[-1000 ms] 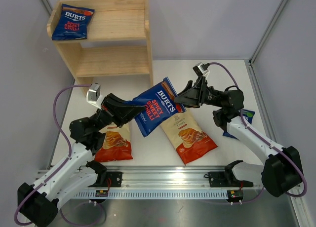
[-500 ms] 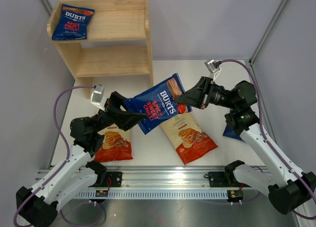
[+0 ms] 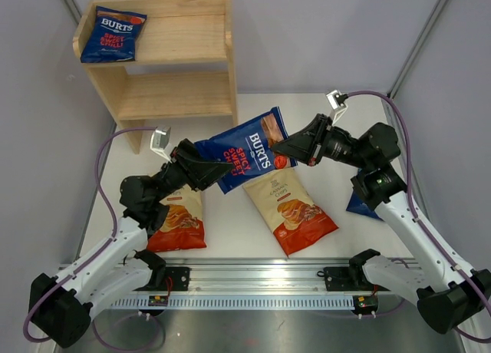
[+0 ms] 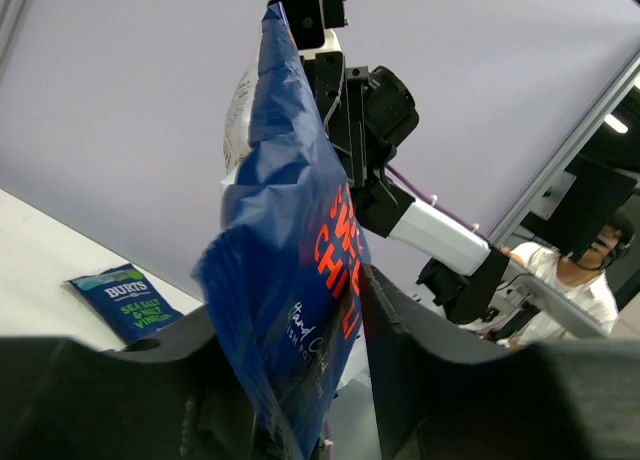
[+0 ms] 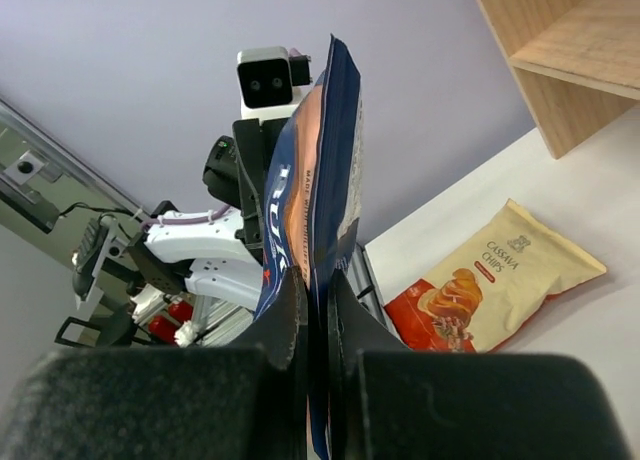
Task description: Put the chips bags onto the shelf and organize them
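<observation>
A dark blue BURTS chips bag (image 3: 245, 157) hangs in the air between both arms. My right gripper (image 3: 278, 146) is shut on its top edge, and the right wrist view shows that gripper (image 5: 315, 280) pinching the thin seam of the bag (image 5: 310, 180). My left gripper (image 3: 212, 169) holds the lower left end. In the left wrist view its jaws (image 4: 300, 310) stand partly apart with the puffy bag (image 4: 290, 270) pressed between them. Another blue bag (image 3: 113, 34) lies on the top left of the wooden shelf (image 3: 184, 96).
Two cream chips bags lie on the table, one (image 3: 178, 219) under my left arm, one (image 3: 291, 209) at the middle front. A green-topped blue bag (image 3: 362, 206) lies half hidden under my right arm; it also shows as the bag (image 4: 120, 300) on the table. A metal rail (image 3: 253, 276) runs along the near edge.
My right gripper closed on the bag's top edge. My left jaws opened, then narrowed on the bag's lower end. The bag rose a little toward the shelf.
</observation>
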`<act>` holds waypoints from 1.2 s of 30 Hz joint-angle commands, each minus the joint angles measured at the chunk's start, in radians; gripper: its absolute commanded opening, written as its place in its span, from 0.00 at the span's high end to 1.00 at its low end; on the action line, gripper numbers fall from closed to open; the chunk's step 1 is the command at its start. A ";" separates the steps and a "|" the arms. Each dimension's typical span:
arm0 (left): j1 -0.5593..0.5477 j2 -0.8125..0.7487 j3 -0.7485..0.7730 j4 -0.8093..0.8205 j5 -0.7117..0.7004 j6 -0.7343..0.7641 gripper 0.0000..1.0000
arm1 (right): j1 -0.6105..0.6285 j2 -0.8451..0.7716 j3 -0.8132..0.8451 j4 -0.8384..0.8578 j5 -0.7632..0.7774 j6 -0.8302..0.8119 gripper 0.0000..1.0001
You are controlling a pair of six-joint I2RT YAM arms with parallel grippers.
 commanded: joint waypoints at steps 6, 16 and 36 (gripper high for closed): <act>-0.006 -0.031 0.105 -0.224 -0.059 0.116 0.87 | 0.003 -0.013 0.112 -0.290 0.164 -0.276 0.96; 0.030 -0.078 0.205 -0.568 -0.088 0.230 0.95 | 0.001 0.001 0.190 -0.429 0.230 -0.362 0.60; 0.090 -0.064 0.775 -1.000 -0.546 0.288 1.00 | 0.000 -0.122 0.233 -0.697 0.632 -0.482 0.35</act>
